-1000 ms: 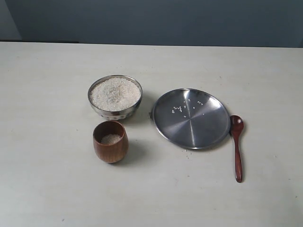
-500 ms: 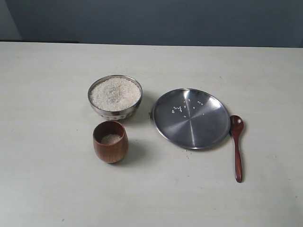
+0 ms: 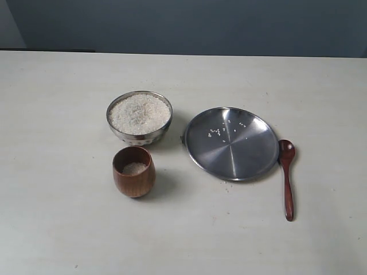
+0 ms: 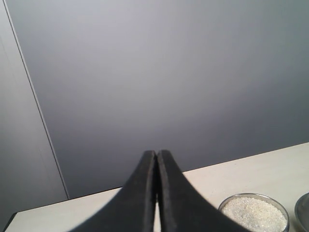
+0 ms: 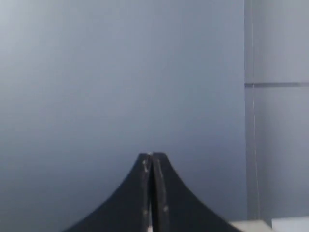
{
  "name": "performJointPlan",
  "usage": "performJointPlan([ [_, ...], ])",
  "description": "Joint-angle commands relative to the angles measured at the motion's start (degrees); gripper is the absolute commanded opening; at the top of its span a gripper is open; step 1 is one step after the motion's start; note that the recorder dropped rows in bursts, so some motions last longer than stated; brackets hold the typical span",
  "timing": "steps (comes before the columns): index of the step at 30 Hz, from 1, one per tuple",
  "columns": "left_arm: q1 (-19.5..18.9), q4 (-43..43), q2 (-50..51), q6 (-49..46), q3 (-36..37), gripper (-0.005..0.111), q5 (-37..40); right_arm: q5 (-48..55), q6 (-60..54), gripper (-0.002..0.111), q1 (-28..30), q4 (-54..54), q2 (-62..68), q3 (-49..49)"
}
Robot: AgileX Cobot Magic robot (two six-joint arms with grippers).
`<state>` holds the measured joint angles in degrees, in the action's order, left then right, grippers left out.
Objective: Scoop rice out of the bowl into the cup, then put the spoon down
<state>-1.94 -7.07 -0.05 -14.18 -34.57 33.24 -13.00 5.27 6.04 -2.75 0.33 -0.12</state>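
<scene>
Left of centre on the pale off-white tabletop (image 3: 63, 223), a small round shiny steel bowl (image 3: 133, 138) with a patterned outer wall, filled almost to the rim with small white uncooked rice grains (image 3: 139, 113). Just in front of it, toward the near edge and apart by a narrow gap, a small barrel-shaped brown wooden cup (image 3: 133, 184) without a handle, upright, with a shallow layer of rice at the bottom. To the right of both, a flat round steel plate (image 3: 235, 160), near the bowl but not touching it, with a scatter of stray grains (image 3: 221, 131) on its far half.

Flat on the table at the plate's right side, a slim dark reddish-brown wooden spoon (image 3: 287, 186) with a small oval head and a long handle. Head close against the plate's rim, whether touching or just beside impossible to tell. Handle straight out toward the near edge, free of any grip.

Left gripper (image 4: 156, 152): two dark tapered fingers pressed together along their length, nothing between them, raised above the table with the grey wall (image 4: 159, 72) behind. Steel bowl and its rice visible beyond it on the tabletop.

Right gripper (image 5: 151, 155): likewise closed tight, dark fingers meeting at the tips, empty, facing the grey wall
</scene>
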Motion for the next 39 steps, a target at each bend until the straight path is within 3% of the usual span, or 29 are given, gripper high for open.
performJointPlan([
  [1, -0.21, 0.31, 0.05, 0.01, -0.25, 0.000, 0.25, -13.73, -0.18, 0.000, 0.16, -0.03, -0.33, 0.12],
  [9, -0.21, 0.31, 0.05, 0.01, -0.25, 0.000, 0.25, -29.59, -0.18, 0.000, 0.16, 0.61, -0.33, 0.12],
  [11, -0.21, 0.31, 0.05, 0.01, -0.25, 0.000, 0.25, -29.50, -0.07, 0.000, 0.16, 0.39, -0.33, -0.10],
  [22, -0.21, 0.58, 0.05, 0.01, -0.25, 0.000, 0.25, 15.14, -0.07, 0.000, 0.16, -1.55, -0.33, -21.94],
  [33, -0.21, 0.58, 0.05, 0.01, -0.25, 0.000, 0.25, 27.94, -0.95, 0.000, -8.42, 0.76, 3.70, -27.98],
  [39, -0.21, 0.58, 0.05, 0.01, -0.25, 0.000, 0.25, 28.80, -0.95, 0.000, -10.96, 2.44, 5.66, -28.20],
])
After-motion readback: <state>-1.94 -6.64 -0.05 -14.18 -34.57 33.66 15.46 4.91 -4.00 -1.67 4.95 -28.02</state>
